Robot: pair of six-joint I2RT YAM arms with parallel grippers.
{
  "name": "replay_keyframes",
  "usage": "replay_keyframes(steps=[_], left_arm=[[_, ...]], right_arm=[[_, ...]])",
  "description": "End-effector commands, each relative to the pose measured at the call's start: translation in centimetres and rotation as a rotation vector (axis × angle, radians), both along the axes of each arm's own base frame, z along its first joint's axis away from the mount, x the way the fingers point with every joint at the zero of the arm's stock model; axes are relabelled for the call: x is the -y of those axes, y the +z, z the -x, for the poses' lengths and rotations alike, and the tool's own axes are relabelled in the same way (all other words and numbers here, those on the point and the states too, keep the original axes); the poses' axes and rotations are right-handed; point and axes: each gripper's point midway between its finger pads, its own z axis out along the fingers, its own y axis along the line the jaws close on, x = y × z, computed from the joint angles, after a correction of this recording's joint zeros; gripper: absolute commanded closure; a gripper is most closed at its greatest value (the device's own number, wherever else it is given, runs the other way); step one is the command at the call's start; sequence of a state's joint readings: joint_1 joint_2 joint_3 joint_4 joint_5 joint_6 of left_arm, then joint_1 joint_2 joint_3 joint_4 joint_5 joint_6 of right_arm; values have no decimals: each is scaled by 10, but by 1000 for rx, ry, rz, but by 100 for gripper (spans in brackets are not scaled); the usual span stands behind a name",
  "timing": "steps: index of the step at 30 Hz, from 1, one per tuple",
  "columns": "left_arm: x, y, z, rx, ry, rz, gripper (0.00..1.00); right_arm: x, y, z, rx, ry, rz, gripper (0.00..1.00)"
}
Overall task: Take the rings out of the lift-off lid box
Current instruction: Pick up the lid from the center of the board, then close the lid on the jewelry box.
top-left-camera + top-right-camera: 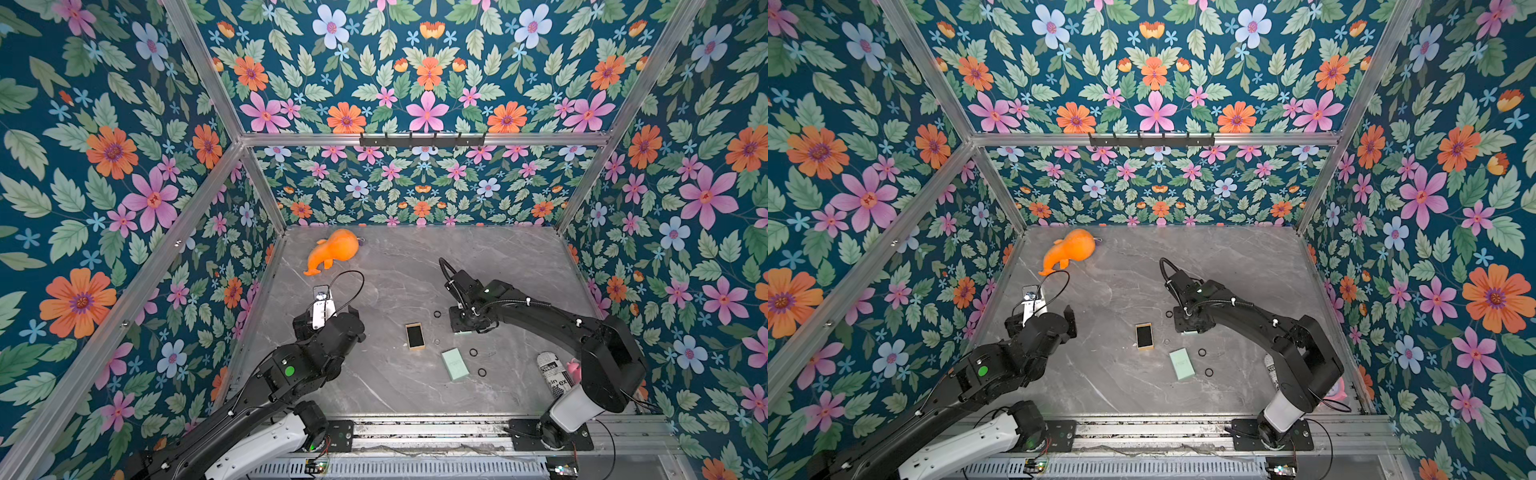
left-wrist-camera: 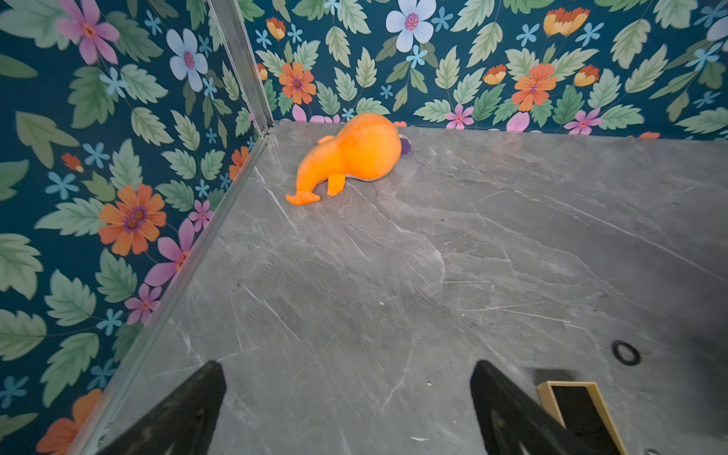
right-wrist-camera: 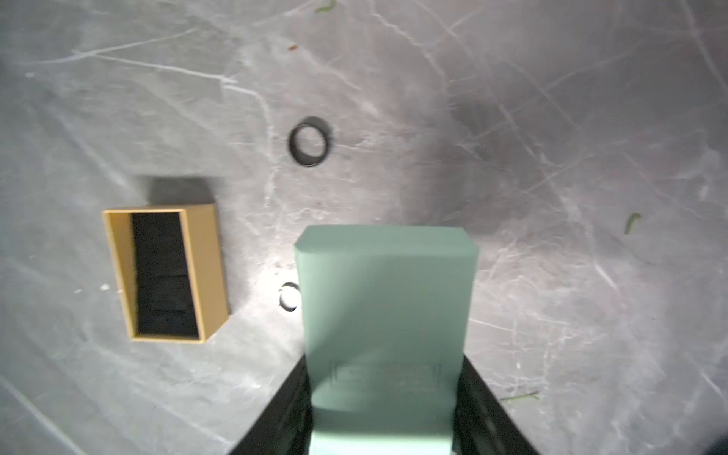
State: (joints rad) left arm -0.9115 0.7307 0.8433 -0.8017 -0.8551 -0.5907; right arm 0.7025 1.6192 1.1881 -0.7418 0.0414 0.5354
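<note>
My right gripper is shut on a mint-green box, which fills the gap between its jaws; in a top view only a sliver of that box shows under the gripper. A second mint-green box piece lies flat on the table. An open tan box with a black lining sits left of it. Three black rings lie loose on the table: one beside the right gripper and two by the lying mint piece. My left gripper is open and empty, far left.
An orange plush toy lies at the back left. A newspaper-print roll and a pink item sit by the right arm's base. Floral walls enclose three sides, and a metal rail runs along the front edge.
</note>
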Motion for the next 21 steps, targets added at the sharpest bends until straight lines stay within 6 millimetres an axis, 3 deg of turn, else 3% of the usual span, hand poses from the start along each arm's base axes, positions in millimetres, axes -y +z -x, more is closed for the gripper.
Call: replay_keyframes(steps=[1, 12, 21], left_arm=[[-14, 9, 3, 46, 29, -39, 0], [-29, 16, 9, 132, 65, 57, 1], [-32, 18, 11, 141, 64, 69, 0]], right_arm=[[-22, 1, 9, -63, 0, -68, 54], [-87, -25, 12, -119, 90, -24, 55], [-109, -40, 11, -144, 126, 9, 55]])
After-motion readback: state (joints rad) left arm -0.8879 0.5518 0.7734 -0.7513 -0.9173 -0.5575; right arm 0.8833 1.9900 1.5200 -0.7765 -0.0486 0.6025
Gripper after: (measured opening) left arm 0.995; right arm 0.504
